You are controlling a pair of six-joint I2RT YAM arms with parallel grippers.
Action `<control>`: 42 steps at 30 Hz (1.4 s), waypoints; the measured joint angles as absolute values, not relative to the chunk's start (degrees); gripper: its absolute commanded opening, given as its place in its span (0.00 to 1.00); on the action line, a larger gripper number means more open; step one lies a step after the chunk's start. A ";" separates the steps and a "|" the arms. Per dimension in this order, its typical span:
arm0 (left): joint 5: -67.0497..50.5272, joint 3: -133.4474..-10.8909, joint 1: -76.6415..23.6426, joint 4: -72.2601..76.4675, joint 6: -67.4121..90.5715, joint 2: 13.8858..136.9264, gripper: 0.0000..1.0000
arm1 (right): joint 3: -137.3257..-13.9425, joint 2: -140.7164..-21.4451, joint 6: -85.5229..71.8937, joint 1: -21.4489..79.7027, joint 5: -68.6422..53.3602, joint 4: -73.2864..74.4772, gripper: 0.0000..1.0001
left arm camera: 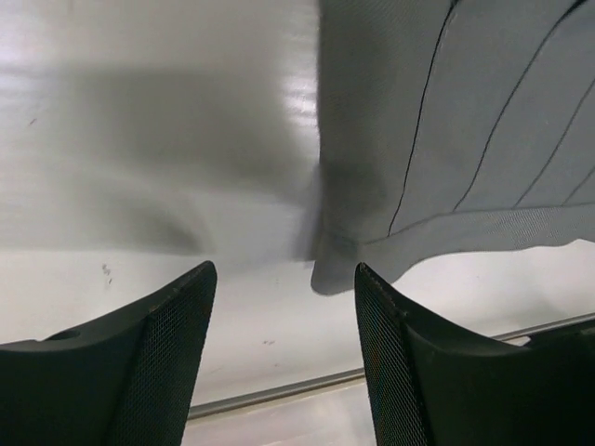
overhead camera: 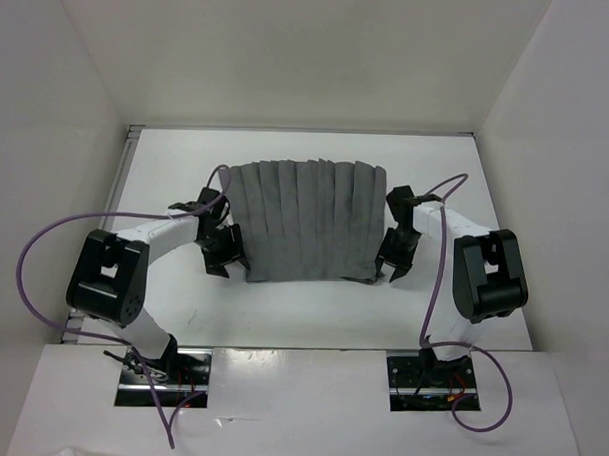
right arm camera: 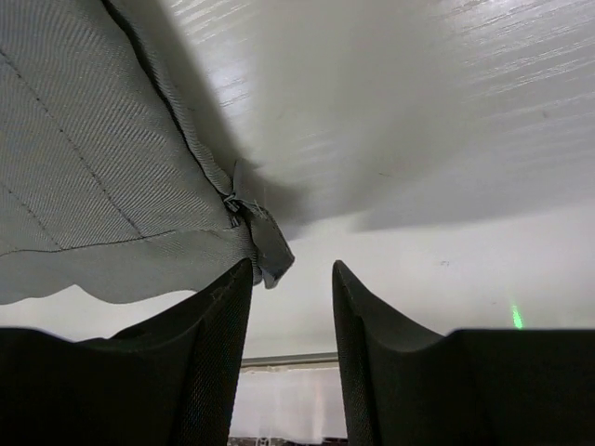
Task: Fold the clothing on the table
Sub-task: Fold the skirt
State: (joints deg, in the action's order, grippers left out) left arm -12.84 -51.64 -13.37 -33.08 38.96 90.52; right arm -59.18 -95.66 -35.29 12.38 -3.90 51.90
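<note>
The grey clothing [overhead camera: 303, 223] lies flat and wide on the white table [overhead camera: 281, 317], its panels seamed front to back. My left gripper [overhead camera: 230, 267] stands open beside its near left corner. In the left wrist view that corner [left arm camera: 330, 274] hangs just past my open gripper [left arm camera: 284, 269], touching neither finger. My right gripper [overhead camera: 390, 274] stands open at the near right corner. In the right wrist view the stitched corner [right arm camera: 270, 251] sits right at the tip of the left finger [right arm camera: 218, 325] of my open gripper [right arm camera: 291, 265], and nothing is clamped.
White walls [overhead camera: 48, 129] enclose the table on the left, right and back. A metal strip [left arm camera: 279, 395] runs along a table edge. Purple cables [overhead camera: 44, 239] loop from both arms. Bare tabletop lies between the clothing and the arm bases [overhead camera: 164, 373].
</note>
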 measured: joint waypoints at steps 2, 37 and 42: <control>-12.86 -52.25 -14.17 -32.27 38.96 92.36 0.69 | -58.83 -95.68 -35.55 12.38 -3.90 51.79 0.46; -17.74 -53.65 -20.69 -27.42 40.75 98.19 0.00 | -58.67 -97.32 -36.95 13.30 -8.03 47.37 0.49; -17.67 -53.67 -20.71 -27.49 40.75 98.19 0.00 | -56.34 -99.09 -36.69 15.18 -8.62 47.72 0.36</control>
